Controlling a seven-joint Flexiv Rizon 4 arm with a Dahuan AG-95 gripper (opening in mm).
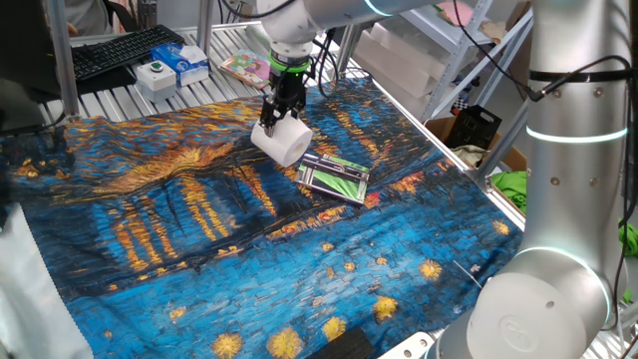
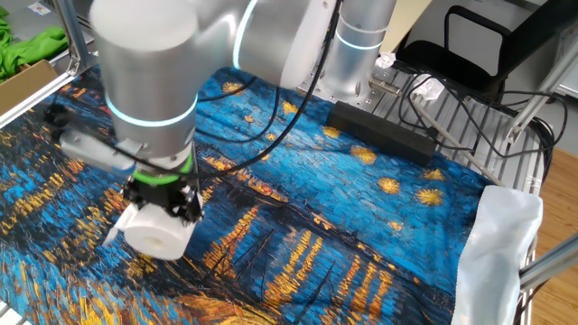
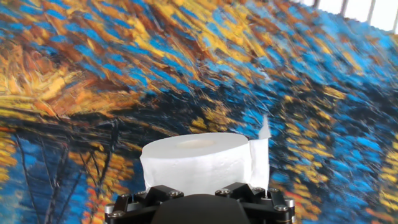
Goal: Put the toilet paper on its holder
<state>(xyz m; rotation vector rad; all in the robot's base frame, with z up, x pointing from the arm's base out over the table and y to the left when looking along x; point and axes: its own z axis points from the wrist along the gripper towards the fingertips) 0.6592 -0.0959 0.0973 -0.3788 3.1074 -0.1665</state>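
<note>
toilet paper (image 3: 198,163) in gripper (image 1: 280,118)

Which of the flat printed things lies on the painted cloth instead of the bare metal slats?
The green striped holder, just right of the held toilet paper; the pink-and-yellow booklet and blue-and-white box sit on the slats.

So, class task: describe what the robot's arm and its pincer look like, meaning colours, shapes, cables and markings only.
The arm is built from thick, rounded, glossy silver-grey segments, with thin glowing cyan-white rings at the joints. A bright green band circles the wrist just above the pincer, which is small, black and two-fingered. Thin black cables loop loosely beside the wrist. No lettering or logo is readable.
</note>
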